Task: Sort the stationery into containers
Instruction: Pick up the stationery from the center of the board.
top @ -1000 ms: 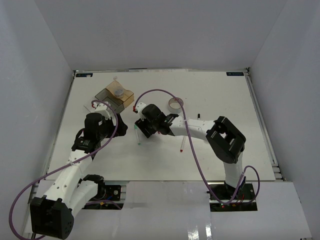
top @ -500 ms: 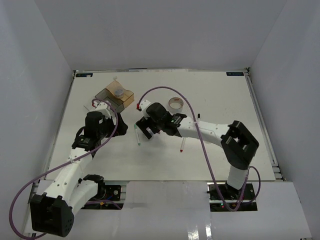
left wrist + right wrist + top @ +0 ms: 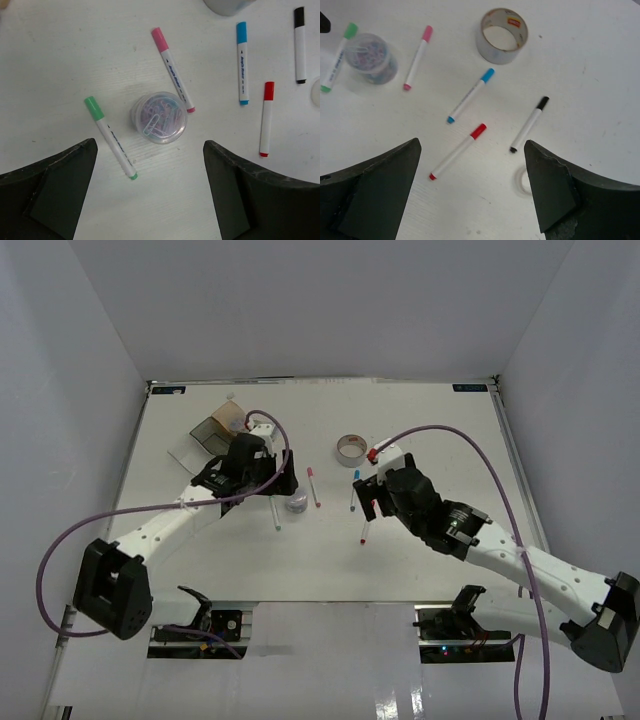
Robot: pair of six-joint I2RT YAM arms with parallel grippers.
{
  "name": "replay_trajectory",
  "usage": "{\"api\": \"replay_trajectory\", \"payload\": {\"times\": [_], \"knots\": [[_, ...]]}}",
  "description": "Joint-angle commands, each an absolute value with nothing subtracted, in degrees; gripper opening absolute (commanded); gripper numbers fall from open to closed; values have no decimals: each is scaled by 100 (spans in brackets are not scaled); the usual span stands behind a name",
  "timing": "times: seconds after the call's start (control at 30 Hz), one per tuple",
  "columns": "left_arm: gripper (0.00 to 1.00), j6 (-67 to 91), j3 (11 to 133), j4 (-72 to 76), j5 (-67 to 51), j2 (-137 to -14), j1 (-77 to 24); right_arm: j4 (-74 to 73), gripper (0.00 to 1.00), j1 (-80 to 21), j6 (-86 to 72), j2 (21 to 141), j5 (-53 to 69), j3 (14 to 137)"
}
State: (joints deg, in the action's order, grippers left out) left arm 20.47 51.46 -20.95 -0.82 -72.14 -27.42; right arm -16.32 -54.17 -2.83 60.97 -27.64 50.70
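Print runs in blue along each marker barrel, too small for me to read; the red-and-yellow label inside the tape ring (image 3: 502, 35) is no clearer. Taking the paper-clip tub (image 3: 159, 118) as my mark: green marker (image 3: 111, 138) just left of it, pink marker (image 3: 173, 70) just right, blue marker (image 3: 242, 62), red marker (image 3: 266, 119) and black marker (image 3: 299, 44) farther right. The right wrist and the top view show the clear tape roll (image 3: 522, 180); only the top view shows the containers (image 3: 222, 430), beyond the tub to its left. My left gripper (image 3: 149, 150) hangs over the tub, jaws spread wide and empty. A second ago the right gripper (image 3: 473, 150) was there; now it sits right of the tub, jaws likewise spread, holding nothing
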Motion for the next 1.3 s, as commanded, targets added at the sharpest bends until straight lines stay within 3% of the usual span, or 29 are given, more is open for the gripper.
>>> {"api": "replay_trajectory", "payload": {"times": [0.0,0.3,0.63,0.97,1.27], "knots": [[98,2119,5571,-2162,667,-7793,-3067,-1881,90,-5265,-580,5268,-3366,4607],[98,2074,6099,-2329,1169,-8841,-3726,-2171,90,-5133,-1186,3895,-3551,3560],[94,2171,6205,-2461,1450,-9395,-3981,-2215,90,-5089,-1204,3727,-3621,3472],[76,2241,6311,-2505,1512,-9457,-4017,-2215,90,-5089,-1257,3700,-3568,3436],[52,2250,6407,-2514,1424,-9396,-4017,-2215,90,-5089,-1266,3709,-3524,3437]]}}
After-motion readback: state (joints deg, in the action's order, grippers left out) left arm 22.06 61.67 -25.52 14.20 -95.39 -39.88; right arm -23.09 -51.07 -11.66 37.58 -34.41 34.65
